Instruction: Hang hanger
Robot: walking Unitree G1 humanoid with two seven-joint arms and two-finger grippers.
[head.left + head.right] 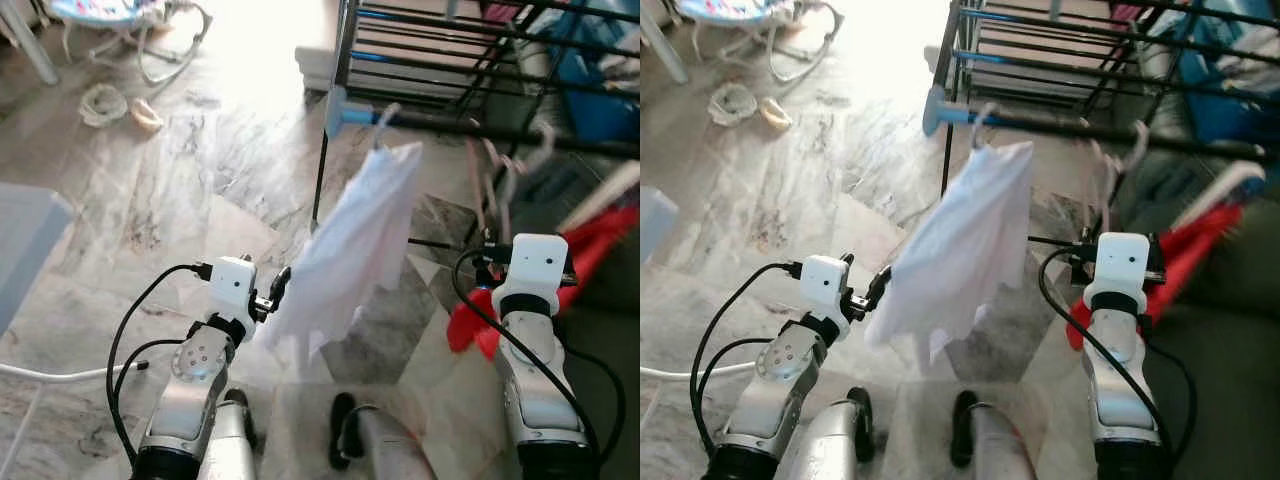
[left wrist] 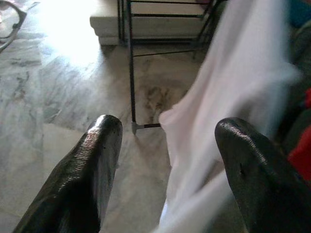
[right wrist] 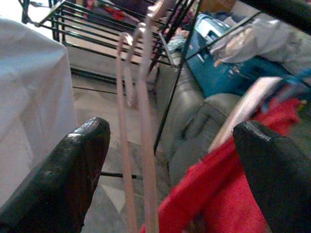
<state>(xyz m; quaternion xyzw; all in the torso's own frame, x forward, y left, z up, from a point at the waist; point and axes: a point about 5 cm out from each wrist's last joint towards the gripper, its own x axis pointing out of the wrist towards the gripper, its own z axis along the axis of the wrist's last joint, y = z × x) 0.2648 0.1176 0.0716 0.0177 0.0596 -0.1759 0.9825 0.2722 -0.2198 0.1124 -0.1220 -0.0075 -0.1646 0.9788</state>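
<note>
On the black drying rack (image 1: 470, 60) ahead of me the white garment (image 1: 350, 250) hangs by its hanger hook (image 1: 383, 120) from the front rail, my left gripper (image 2: 165, 145) spread beside its hem and my right gripper (image 3: 170, 160) spread before pale hangers (image 3: 138, 145) and red cloth (image 3: 214, 194).

Daylight floods in from the far side — glare washes out the marble floor (image 1: 250, 60) there. The white cloth (image 1: 350, 250) and red cloth (image 1: 1200, 240) smear with motion blur.
</note>
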